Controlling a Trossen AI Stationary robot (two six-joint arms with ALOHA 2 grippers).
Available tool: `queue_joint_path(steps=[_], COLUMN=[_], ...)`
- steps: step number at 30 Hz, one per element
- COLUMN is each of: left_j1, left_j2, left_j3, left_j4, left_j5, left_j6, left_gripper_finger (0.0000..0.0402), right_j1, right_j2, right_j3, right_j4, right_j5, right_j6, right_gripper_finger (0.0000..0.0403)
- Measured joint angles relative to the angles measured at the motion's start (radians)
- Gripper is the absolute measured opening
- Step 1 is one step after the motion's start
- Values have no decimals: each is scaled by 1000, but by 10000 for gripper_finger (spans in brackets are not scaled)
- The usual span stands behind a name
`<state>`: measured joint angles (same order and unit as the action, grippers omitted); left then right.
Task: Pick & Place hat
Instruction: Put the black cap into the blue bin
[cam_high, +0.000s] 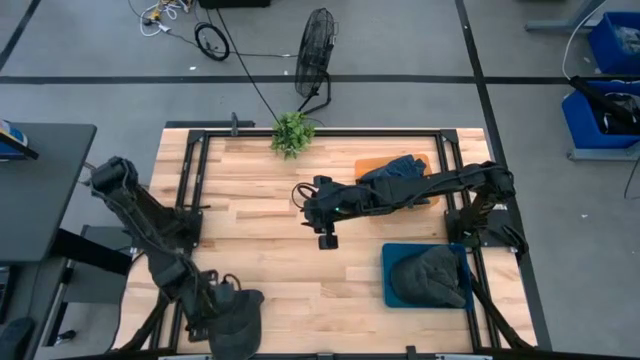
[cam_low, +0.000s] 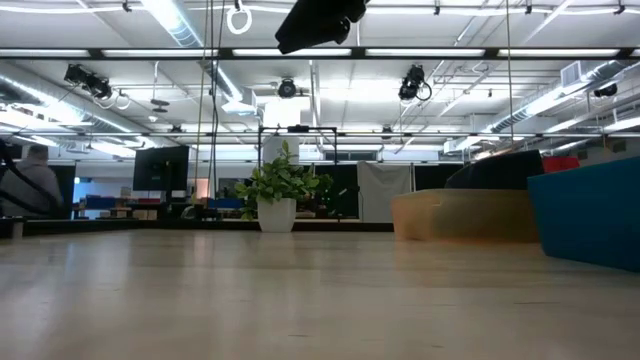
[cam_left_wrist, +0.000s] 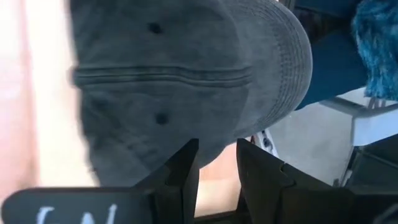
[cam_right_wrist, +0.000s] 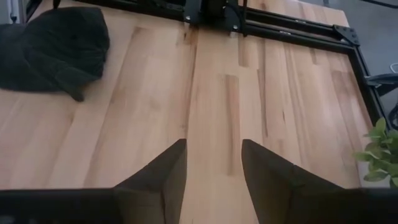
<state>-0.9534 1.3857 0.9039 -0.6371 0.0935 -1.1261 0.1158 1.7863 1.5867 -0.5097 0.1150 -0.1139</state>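
Observation:
A dark grey hat (cam_high: 238, 312) lies on the wood at the table's near-left edge. It fills the left wrist view (cam_left_wrist: 186, 81) and shows far off in the right wrist view (cam_right_wrist: 56, 46). My left gripper (cam_left_wrist: 217, 163) is open right by the hat's rim, with bare wood showing between its fingers. My right gripper (cam_high: 327, 240) is open and empty above the table's middle, over bare wood (cam_right_wrist: 213, 155). A second grey hat (cam_high: 430, 275) rests on a blue tray (cam_high: 392, 290). A dark blue hat (cam_high: 398, 168) rests on an orange tray (cam_high: 366, 166).
A small potted plant (cam_high: 292, 132) stands at the far edge; it also shows in the low view (cam_low: 278, 195). A black frame rail (cam_high: 320, 130) runs around the table. The orange tray (cam_low: 460, 215) and blue tray (cam_low: 590, 220) sit on the right side.

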Motion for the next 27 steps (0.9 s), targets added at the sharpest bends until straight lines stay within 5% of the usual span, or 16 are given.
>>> queue_joint_path(steps=[6, 15, 22, 27], left_j1=[-32, -53, -47, 6], left_j2=[91, 200, 211, 167], left_j3=[0, 1, 2, -1], left_j4=[121, 94, 108, 41], left_j5=[-3, -9, -10, -9], left_j6=[-19, -34, 162, 253], left_gripper_finger=[112, 109, 21, 12], right_j1=[0, 1, 1, 1], right_j2=[0, 0, 0, 0], right_j3=[0, 0, 0, 0], right_j4=[-7, -6, -4, 3], right_j5=[0, 0, -3, -40], right_j6=[0, 0, 0, -9], right_gripper_finger=[157, 157, 157, 157])
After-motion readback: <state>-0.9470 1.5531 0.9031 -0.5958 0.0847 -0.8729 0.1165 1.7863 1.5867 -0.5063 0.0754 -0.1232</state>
